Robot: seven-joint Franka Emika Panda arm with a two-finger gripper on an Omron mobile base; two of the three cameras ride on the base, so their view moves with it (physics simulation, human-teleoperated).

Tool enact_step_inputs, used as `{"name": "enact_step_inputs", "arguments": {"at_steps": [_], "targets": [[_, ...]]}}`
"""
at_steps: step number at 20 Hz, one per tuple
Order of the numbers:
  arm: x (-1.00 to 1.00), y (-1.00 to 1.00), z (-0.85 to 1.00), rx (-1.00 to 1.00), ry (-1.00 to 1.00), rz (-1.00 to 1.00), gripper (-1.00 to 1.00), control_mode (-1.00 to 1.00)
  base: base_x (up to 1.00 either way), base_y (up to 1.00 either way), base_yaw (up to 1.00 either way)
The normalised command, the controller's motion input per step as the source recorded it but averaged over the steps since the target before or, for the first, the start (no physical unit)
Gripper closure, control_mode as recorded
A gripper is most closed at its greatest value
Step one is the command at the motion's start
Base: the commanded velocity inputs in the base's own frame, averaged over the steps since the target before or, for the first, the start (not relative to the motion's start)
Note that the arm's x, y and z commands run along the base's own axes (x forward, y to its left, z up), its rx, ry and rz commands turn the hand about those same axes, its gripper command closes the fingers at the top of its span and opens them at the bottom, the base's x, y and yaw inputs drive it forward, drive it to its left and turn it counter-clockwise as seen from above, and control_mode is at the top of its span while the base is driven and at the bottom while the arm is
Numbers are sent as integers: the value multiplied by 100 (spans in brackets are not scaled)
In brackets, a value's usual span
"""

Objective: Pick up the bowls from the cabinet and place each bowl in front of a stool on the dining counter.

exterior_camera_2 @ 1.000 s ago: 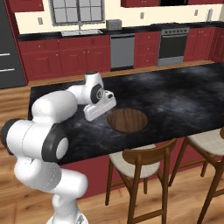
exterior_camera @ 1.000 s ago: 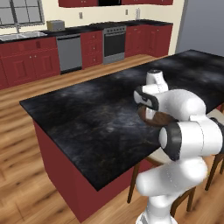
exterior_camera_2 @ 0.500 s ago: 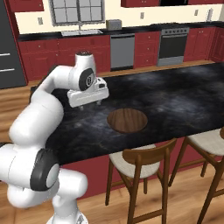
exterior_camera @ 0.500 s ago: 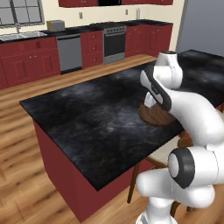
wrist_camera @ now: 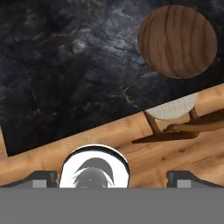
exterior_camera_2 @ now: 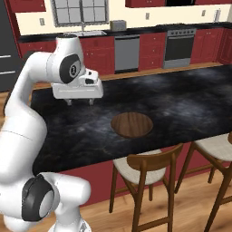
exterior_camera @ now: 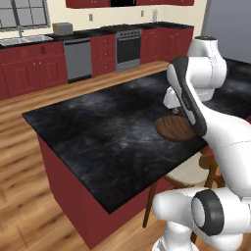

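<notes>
Since the wooden bowl (exterior_camera_2: 132, 124) rests flat on the dining counter (exterior_camera_2: 190, 104), close to its near edge and directly beyond a stool (exterior_camera_2: 146, 168), we list it as set in place: one setting judged done. In the hand view the same bowl (wrist_camera: 177, 41) lies near the counter edge (wrist_camera: 65, 65), with the cream seat of the stool (wrist_camera: 175, 109) just past that edge, which fits a place laid for someone seated there. A second stool (exterior_camera_2: 217, 154) stands further along the counter with no bowl before it, so we judge that place is left to fill.

Item, the gripper (exterior_camera_2: 80, 100): raised above the counter, apart from the bowl and to one side of it, holding nothing. Its two short fingers point down and stand apart, so we record the jaws as parted and empty. We read this height as clearance, keeping the hand free of the bowl rim.

Item, the wooden bowl in the left base view (exterior_camera: 175, 128): partly hidden behind the white arm, sitting on the black stone top (exterior_camera: 98, 127).

Item, background: red base cabinets, a dishwasher (exterior_camera_2: 126, 53) and an oven (exterior_camera_2: 180, 44) along the far wall.

We cannot say where the cream bowl is; fetching it is, in our judgement, the step remaining.
</notes>
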Motion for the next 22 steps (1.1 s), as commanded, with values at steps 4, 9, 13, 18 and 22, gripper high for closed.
{"name": "enact_step_inputs", "arguments": {"at_steps": [4, 9, 13, 18, 22], "targets": [[-72, 18, 0, 0, -4, -54, -100, -100, 0, 0, 0], [-68, 0, -6, 0, 0, -12, -100, -100, 0, 0, 0], [-77, 2, -24, 0, 0, 0, -100, -100, 0, 0, 0], [-5, 0, -8, 0, 1, 0, -100, -100, 0, 0, 0], [-8, 6, -1, 0, 0, 0, -100, -100, 0, 0, 0]]}}
